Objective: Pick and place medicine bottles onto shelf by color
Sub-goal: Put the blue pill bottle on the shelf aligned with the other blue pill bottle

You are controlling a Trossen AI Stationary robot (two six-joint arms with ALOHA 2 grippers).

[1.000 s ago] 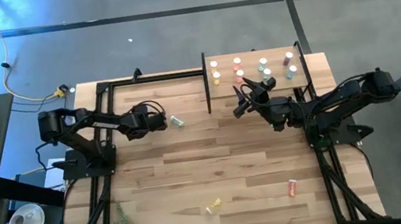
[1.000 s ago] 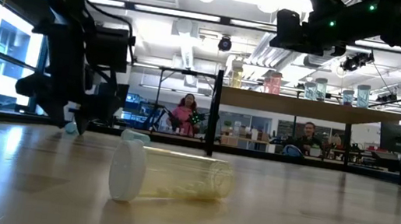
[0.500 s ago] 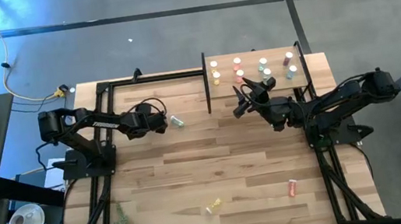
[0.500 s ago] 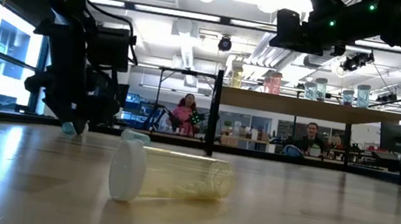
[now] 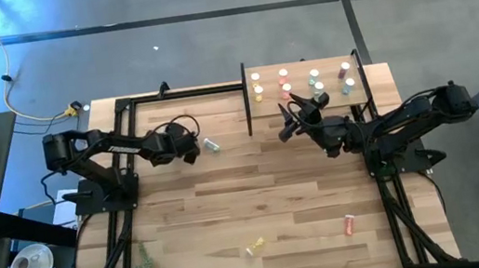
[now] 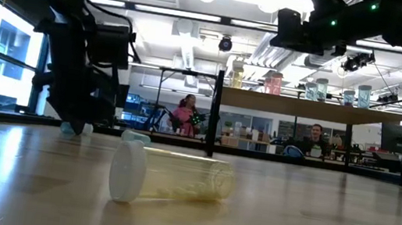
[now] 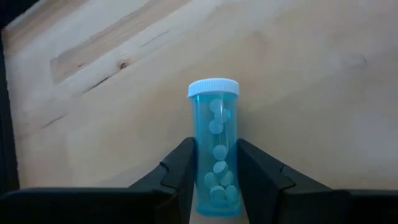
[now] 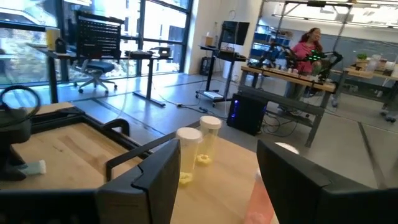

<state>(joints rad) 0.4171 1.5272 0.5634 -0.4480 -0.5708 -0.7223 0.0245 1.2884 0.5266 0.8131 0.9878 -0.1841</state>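
My left hand [image 7: 214, 186] squeezing teal bottle [image 7: 214, 149], lying on bench [image 7: 311, 93], frame middle. Right hand [image 5: 297, 112] wide, waiting by shelf [image 5: 360, 89]. Next, I think: lift, carry to teal group.

Three medicine bottles lie on the counter [image 5: 230, 201]: one teal bottle [image 5: 210, 145] at the far left, one yellow bottle [image 5: 255, 246] and one pink-red bottle [image 5: 349, 224] at the near edge. One shelf [image 5: 298, 67] stands at the far right, carrying about eight upright bottles: two yellow ones [image 5: 256, 78], two pink-red ones [image 5: 284, 74], and roughly four more to the right [image 5: 315, 74], too small to count surely. There are two arms, left arm [image 5: 115, 147] and right arm [image 5: 407, 120]. Two people [image 6: 186, 114] [image 6: 310, 133] sit in the room beyond.
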